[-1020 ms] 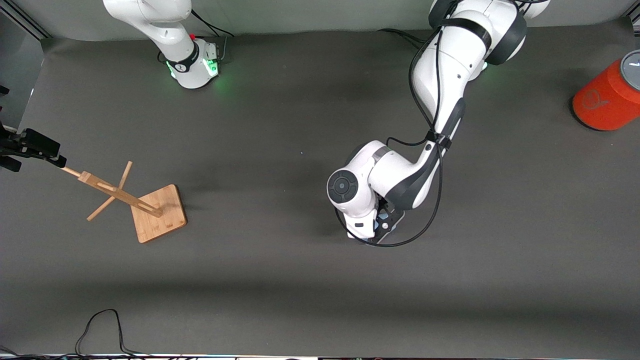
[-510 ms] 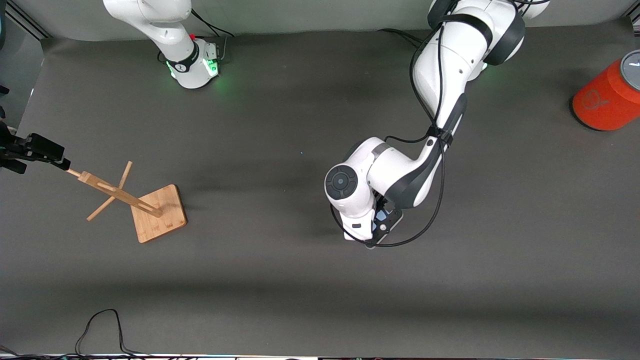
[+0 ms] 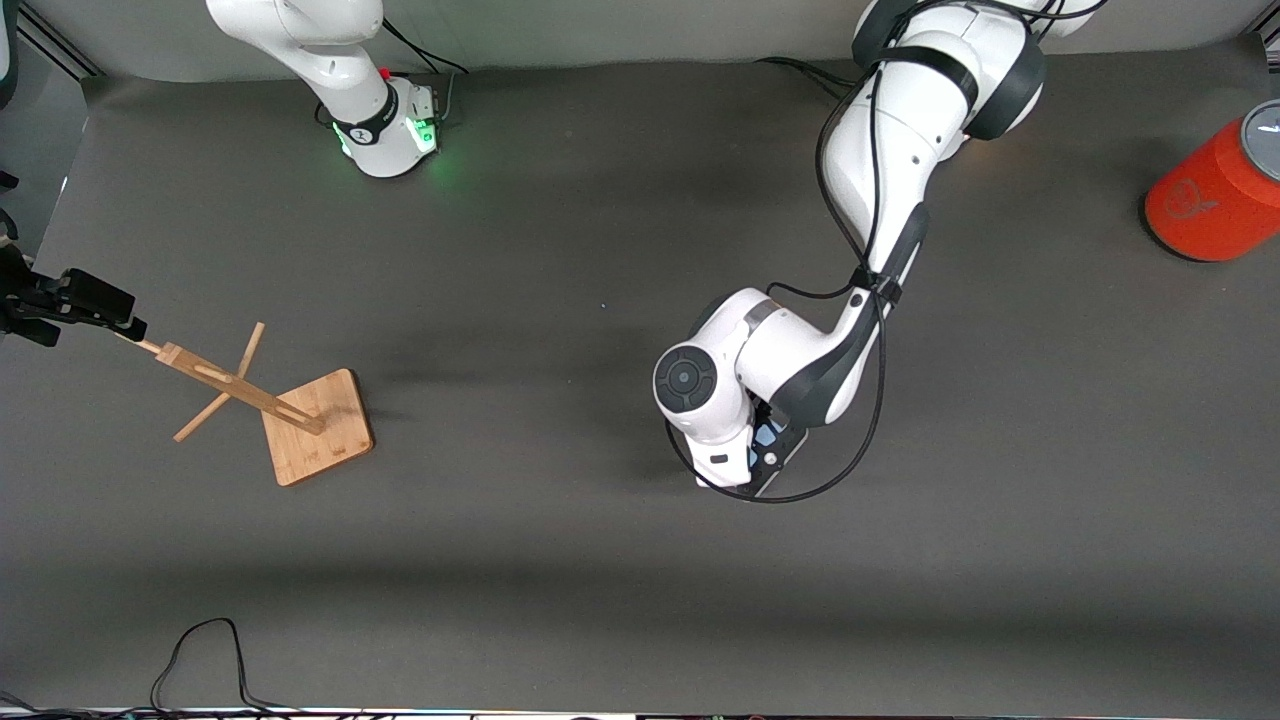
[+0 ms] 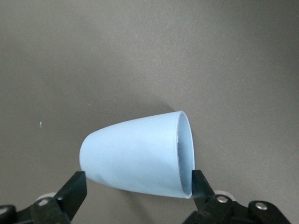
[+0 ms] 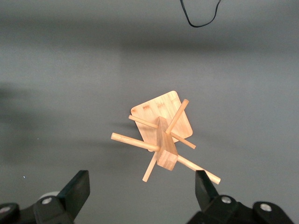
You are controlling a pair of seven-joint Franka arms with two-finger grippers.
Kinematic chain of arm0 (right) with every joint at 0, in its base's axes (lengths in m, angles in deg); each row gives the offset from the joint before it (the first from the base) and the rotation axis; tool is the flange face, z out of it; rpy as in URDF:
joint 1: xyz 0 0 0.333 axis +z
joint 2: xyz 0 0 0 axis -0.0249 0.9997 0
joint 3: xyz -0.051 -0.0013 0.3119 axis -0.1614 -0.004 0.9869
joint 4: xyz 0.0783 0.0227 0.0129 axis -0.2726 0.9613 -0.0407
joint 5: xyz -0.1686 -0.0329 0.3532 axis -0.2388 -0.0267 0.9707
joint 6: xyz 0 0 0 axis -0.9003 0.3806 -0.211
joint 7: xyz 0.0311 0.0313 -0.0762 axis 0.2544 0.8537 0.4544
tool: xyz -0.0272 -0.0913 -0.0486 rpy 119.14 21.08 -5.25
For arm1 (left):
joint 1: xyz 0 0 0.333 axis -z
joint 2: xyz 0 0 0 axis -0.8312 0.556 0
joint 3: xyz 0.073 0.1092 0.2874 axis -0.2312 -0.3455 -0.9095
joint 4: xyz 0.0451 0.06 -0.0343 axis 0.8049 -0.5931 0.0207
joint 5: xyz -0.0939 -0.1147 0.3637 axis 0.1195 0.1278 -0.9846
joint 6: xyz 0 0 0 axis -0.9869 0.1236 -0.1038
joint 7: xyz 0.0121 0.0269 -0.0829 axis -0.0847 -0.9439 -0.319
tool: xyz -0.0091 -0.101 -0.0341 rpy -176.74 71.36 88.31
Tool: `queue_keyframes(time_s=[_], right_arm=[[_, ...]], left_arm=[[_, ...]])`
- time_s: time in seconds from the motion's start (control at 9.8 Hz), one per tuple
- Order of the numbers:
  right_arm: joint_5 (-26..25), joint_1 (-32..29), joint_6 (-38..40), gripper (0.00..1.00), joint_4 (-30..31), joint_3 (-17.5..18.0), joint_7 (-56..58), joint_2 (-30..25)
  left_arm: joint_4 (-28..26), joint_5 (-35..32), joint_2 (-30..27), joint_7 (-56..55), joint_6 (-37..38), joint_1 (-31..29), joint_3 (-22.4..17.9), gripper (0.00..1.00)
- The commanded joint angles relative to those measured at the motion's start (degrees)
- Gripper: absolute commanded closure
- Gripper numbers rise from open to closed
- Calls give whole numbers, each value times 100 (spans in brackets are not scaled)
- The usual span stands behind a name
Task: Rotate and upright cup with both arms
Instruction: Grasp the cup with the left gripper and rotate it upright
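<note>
The light-blue cup (image 4: pixel 135 156) lies on its side on the dark mat, its mouth toward one finger. My left gripper (image 4: pixel 138 179) is low over it, open, one finger at the rim and the other just off the base end. In the front view the left wrist hides most of the cup (image 3: pixel 766 437) near the table's middle, and the left gripper (image 3: pixel 765 452) barely shows. My right gripper (image 3: pixel 75 298) waits open and empty above the top of the wooden peg rack (image 5: pixel 161 133) at the right arm's end of the table.
The wooden rack's square base (image 3: pixel 315 428) stands on the mat. A large orange can (image 3: pixel 1215 195) with a grey lid stands at the left arm's end. A black cable (image 3: pixel 200 650) loops near the front edge.
The left wrist shifted slightly over the cup and came back. The right gripper drifted a little above the rack. The cup still lies on its side.
</note>
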Motion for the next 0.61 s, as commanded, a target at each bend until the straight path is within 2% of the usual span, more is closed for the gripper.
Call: queue_keyframes(time_s=[0.0, 0.1, 0.41, 0.51], right_arm=[[-77, -22, -50, 0, 157, 33, -65, -144], [-77, -39, -50, 0, 139, 33, -73, -100], [-77, -13, -50, 0, 104, 42, -100, -74], [-77, -30, -50, 0, 104, 42, -83, -74]], left_arm=[[160, -80, 123, -145, 14, -8, -26, 4], [160, -71, 123, -171, 23, -17, -26, 20], [169, -36, 88, -207, 286, -26, 0, 95], [177, -27, 61, -198, 444, -26, 18, 100]])
